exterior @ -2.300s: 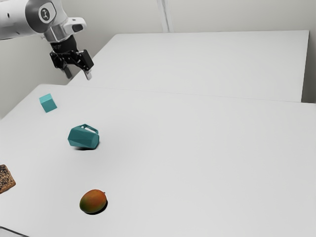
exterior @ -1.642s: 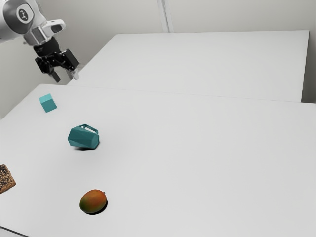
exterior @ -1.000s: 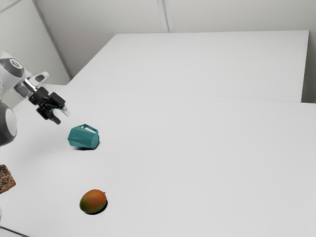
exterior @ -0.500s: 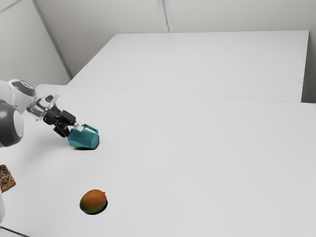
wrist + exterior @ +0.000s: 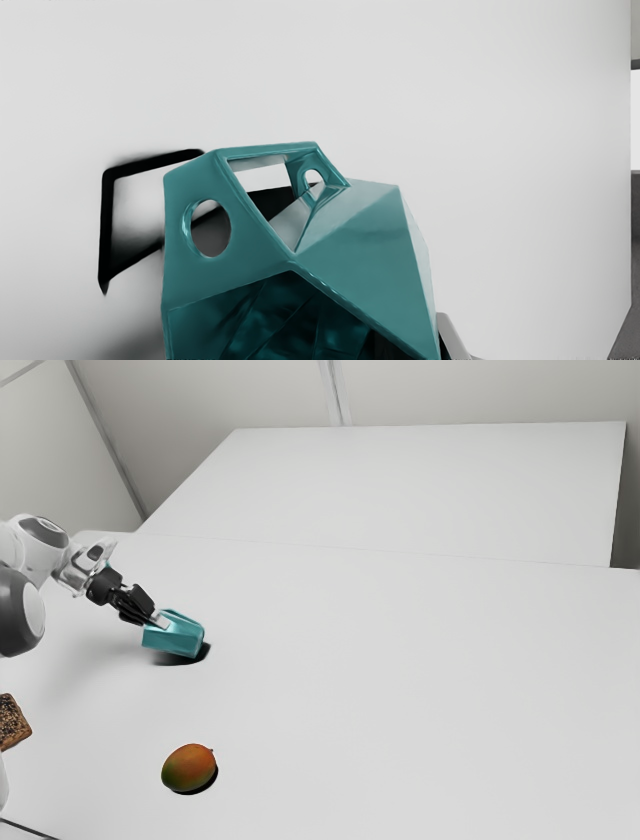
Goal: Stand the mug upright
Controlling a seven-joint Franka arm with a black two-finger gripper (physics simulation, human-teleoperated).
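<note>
Teal mug (image 5: 180,636), long axis sideways, mouth toward fingers (image 5: 160,622), base facing away

mug (image 5: 174,637): teal | mango (image 5: 189,768): orange, green | bread (image 5: 12,722): brown, dark-speckled | table (image 5: 380,690): white

We have a smooth white arm (image 5: 62,568) with big, round dark grey parts (image 5: 12,618), a pale round cap (image 5: 35,612), and a blocky black gripper (image 5: 155,620) with a pale grey tip (image 5: 161,622).
</note>
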